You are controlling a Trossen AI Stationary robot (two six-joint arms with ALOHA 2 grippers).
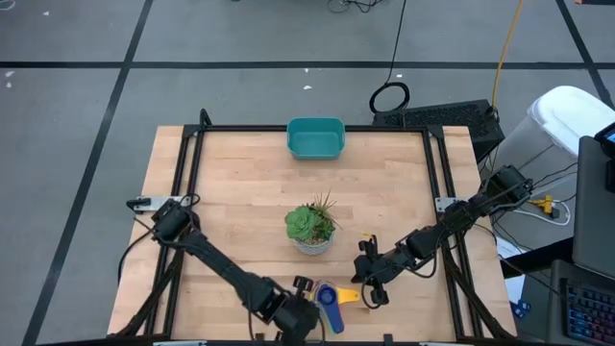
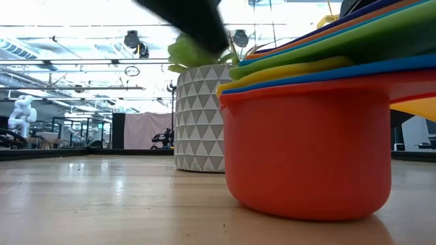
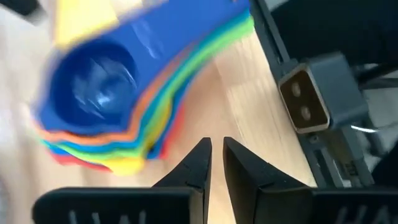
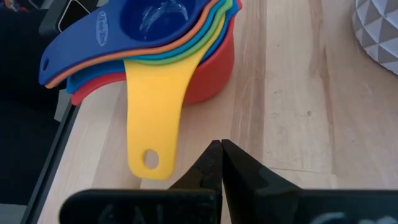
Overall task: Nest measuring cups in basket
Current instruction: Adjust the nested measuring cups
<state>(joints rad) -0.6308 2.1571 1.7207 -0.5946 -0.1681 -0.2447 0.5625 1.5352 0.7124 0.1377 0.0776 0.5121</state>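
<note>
Measuring cups [image 4: 155,43] already stacked one inside another, red at the bottom, dark blue on top, standing on the table [image 1: 240,183] at its near edge, between the two grippers; yellow handle [image 4: 149,118] sticking out apart from the other handles. Basket [image 1: 315,137] at the far edge, well apart from the stack, with the potted plant [image 1: 311,227] standing between the two.

Left gripper [image 3: 214,165] just beside the stack, fingers nearly together with a narrow gap, clamped on nothing. Right gripper [image 4: 221,168] near the free end of the yellow handle, fingers closed tip to tip, empty.

Step in hand, by judgement: take hold of the whole stack and carry it to the basket.

- Open fingers wide before approaching; closed tips only push the stack about
- Grip low, on the red cup's wall or on the bundled handles, so every cup comes along; the yellow handle alone likely lifts one cup out of the nest
- Leave only one arm to grip, since both sit close enough to collide
- Lift straight up, keep the stack level; smooth plastic cups probably slide apart when tilted
- Route around or above the plant, not through the leaves
- Lower fully into the basket before releasing
</note>
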